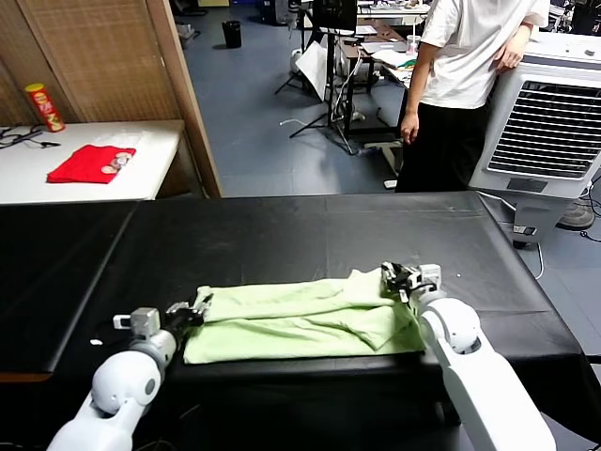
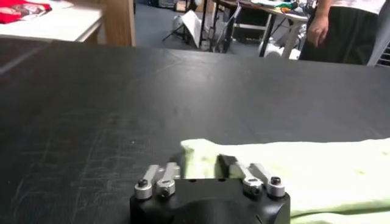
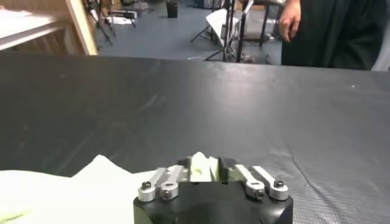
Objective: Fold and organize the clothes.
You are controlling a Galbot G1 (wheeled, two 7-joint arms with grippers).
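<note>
The clothes are one pale green shirt, folded into a long band near the front edge of the black table. My left gripper is at the band's left end. In the left wrist view the left gripper is closing on a corner of the clothes. My right gripper sits at the band's far right corner. In the right wrist view the right gripper has a raised tuft of the clothes between its fingers.
A red folded garment and a red-and-yellow can lie on a white side table at the back left. A wooden partition stands behind the black table. A person and a white air cooler are at the back right.
</note>
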